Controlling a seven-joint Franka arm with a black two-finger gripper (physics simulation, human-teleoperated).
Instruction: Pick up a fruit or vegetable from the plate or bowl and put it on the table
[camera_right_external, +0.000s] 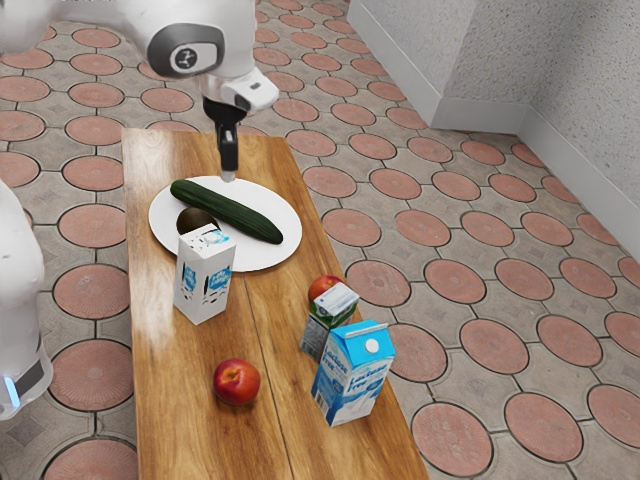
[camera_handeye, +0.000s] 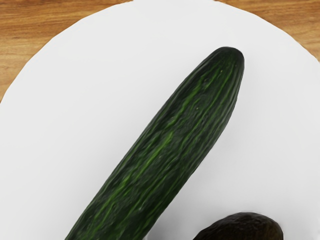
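While cucumber (camera_right_external: 232, 213) lies on plate (camera_right_external: 165, 224) below end effector (camera_right_external: 229, 175), grip looks empty; how open, cannot tell.

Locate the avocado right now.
In the exterior view's left half, the avocado lies on the plate beside the cucumber, partly behind the nearest carton.

I'm in what looks like a plain tiled room, perhaps a home's eating area, though I can't tell for certain. Round reddish tiles set in grey stone cover the floor (camera_right_external: 480, 400). At the exterior view's far right stand speckled grey walls (camera_right_external: 590, 100) with a pale skirting board (camera_right_external: 480, 117). Nearer, a wooden table (camera_right_external: 170, 400) bears a plate (camera_right_external: 165, 215) of produce (camera_right_external: 240, 212) and drink cartons (camera_right_external: 350, 380).
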